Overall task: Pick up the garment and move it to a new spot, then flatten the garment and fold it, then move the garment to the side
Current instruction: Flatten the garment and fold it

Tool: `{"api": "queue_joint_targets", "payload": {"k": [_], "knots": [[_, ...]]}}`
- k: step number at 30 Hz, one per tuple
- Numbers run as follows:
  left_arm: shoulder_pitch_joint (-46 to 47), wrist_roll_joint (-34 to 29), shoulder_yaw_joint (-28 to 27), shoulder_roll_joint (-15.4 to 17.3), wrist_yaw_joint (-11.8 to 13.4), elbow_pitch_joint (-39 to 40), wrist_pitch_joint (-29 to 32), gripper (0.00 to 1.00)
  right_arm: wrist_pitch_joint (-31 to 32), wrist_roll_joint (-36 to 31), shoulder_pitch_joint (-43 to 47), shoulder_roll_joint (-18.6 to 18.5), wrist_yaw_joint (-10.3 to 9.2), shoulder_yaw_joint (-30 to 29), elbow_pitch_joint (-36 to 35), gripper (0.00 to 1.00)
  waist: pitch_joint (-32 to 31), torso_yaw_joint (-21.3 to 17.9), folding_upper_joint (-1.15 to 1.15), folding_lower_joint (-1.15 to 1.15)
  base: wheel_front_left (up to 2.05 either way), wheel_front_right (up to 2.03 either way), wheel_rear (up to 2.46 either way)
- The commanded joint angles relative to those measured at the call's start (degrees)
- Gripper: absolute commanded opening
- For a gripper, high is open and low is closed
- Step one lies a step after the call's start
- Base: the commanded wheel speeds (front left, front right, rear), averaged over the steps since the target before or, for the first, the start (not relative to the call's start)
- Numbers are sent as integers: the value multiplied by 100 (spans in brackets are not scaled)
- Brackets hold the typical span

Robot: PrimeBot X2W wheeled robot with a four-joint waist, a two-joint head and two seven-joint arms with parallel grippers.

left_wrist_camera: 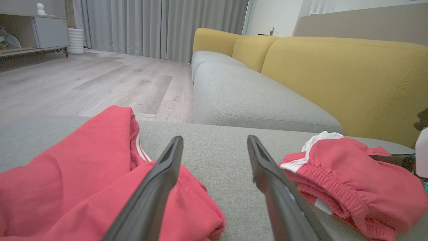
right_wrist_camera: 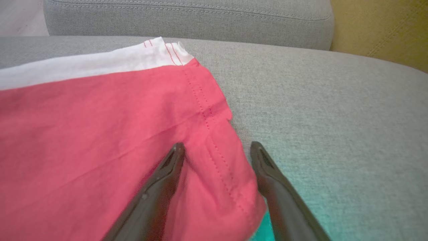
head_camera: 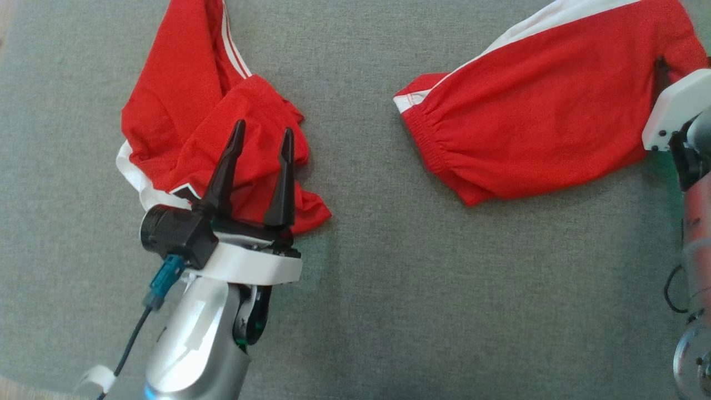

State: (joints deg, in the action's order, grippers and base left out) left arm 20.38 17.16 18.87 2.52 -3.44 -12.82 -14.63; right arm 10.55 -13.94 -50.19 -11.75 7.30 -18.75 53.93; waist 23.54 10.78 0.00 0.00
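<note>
1. Two red masses of the garment [head_camera: 555,105] lie on a grey woven cushion [head_camera: 389,311]. One is bunched at your left and one lies flatter at right, well apart w/ bare cushion between. You can't tell if they join past the top edge.
2. Room, per left wrist view: pale wood-look floor [left_wrist_camera: 100,77], grey pleated curtains [left_wrist_camera: 133,26], a sofa [left_wrist_camera: 334,77] w/ yellow backs and grey seats, and a low cabinet [left_wrist_camera: 50,31] far left.
3. Cloth is thin, matte, red w/ white stripes [head_camera: 236,55]. The right mass has a gathered elastic band [head_camera: 439,150] and a white edge strip. The left mass is creased and folded over itself.
4. Your left claw [head_camera: 264,129] is spread wide, gripping nothing, over the left bunch.
5. Your right claw [right_wrist_camera: 217,145] is also spread, nothing clamped. A stitched hem corner sits between its fingers, w/ one finger over red cloth and the other over bare cushion.
</note>
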Motion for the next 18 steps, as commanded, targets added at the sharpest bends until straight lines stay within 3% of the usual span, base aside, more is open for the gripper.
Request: {"api": "queue_joint_targets", "payload": {"k": [1, 2, 3, 11, 18], "knots": [[149, 47, -123, 36, 60, 166, -37, 100, 35, 18, -4, 52, 19, 161, 82, 100, -6, -3, 0, 0, 0, 0, 0], [149, 51, -115, 36, 67, 172, -37, 100, 29, 38, -25, 33, 19, 192, 159, 37, -8, -7, 0, 0, 0, 0, 0], [147, 54, -113, 36, 74, 179, -37, 100, 14, 62, -50, 17, 19, 232, 233, 0, -10, -13, 0, 0, 0, 0, 0], [68, 19, -212, 36, 69, 153, -37, 100, -443, 399, -167, -142, 19, 443, 536, 0, -190, -165, 0, 0, 0, 0, 0], [-85, 36, -273, 36, 96, 175, -37, 100, -1044, 810, 158, -286, 19, 346, 288, 0, -562, -438, 0, 0, 0, 0, 0]]}}
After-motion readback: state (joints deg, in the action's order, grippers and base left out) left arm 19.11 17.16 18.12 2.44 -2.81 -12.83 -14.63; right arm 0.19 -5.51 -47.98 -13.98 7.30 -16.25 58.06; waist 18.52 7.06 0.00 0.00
